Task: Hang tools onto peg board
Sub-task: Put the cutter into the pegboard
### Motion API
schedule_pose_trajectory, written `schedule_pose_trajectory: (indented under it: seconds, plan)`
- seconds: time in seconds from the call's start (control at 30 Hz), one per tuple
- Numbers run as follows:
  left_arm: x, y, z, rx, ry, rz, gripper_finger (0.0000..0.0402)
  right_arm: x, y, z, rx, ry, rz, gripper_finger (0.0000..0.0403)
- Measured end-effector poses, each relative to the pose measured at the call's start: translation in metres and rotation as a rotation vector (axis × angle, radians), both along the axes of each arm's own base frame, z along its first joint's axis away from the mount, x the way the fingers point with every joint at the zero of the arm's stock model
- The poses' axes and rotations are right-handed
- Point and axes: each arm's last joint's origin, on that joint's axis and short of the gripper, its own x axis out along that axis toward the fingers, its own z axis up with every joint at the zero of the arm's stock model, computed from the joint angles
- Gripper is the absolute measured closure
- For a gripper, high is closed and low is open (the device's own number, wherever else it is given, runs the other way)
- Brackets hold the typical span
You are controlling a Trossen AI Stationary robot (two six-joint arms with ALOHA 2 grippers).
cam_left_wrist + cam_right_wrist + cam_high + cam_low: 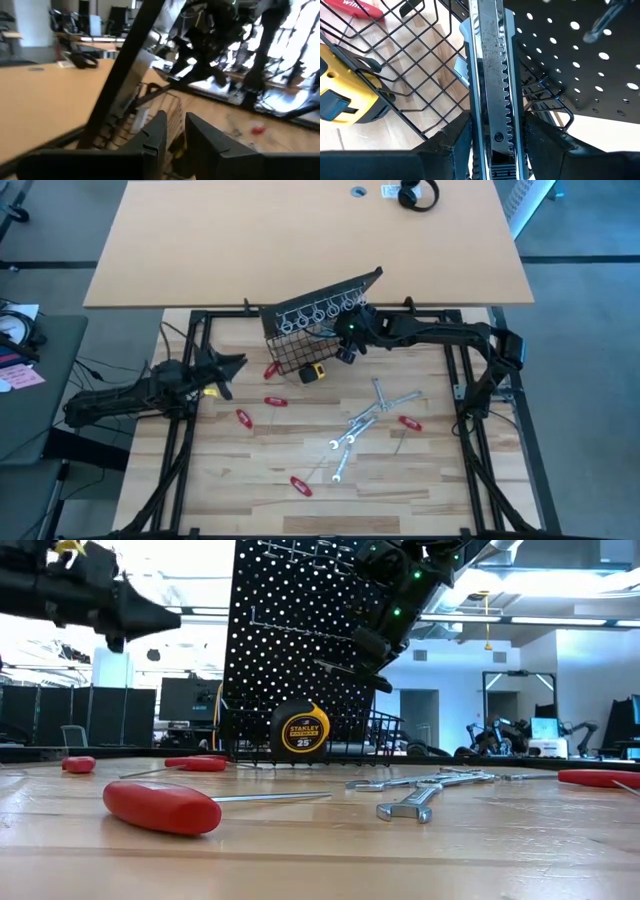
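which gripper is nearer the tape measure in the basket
Right. The right gripper sits beside the tape measure at the wire basket, holding a utility knife; the left gripper hangs farther off.

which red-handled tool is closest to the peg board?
The red-handled tool lying just off the wire basket's left corner, at the peg board's base. The other red ones, e.g. and, lie farther out on the table.
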Motion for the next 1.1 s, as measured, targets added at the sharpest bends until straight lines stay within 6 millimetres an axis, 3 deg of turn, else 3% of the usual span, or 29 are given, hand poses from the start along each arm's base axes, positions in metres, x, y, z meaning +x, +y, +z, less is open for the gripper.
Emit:
schedule_pose_trajectory:
  seconds: [0.2, 0.5, 0.6, 0.87, 1.1]
  plan:
    - [0.015, 0.006, 0.006, 0.142, 0.201, 0.024, 0.0323, 0.000, 0.000, 0.000, 0.002, -0.001, 0.002, 0.0235]
    - [0.046, 0.035, 0.032, 0.233, 0.378, 0.145, 0.0167, 0.000, 0.000, 0.000, 0.002, -0.001, 0.002, 0.0235]
    - [0.055, 0.046, 0.033, 0.231, 0.424, 0.169, 0.0138, 0.000, 0.000, 0.000, 0.002, -0.001, 0.002, 0.0235]
    - [0.076, 0.069, 0.027, 0.302, 0.465, 0.219, 0.0143, 0.000, 0.000, 0.000, 0.002, -0.001, 0.002, 0.0235]
    - [0.079, 0.075, 0.026, 0.308, 0.429, 0.162, 0.0202, 0.000, 0.000, 0.000, 0.003, 0.000, 0.002, 0.0235]
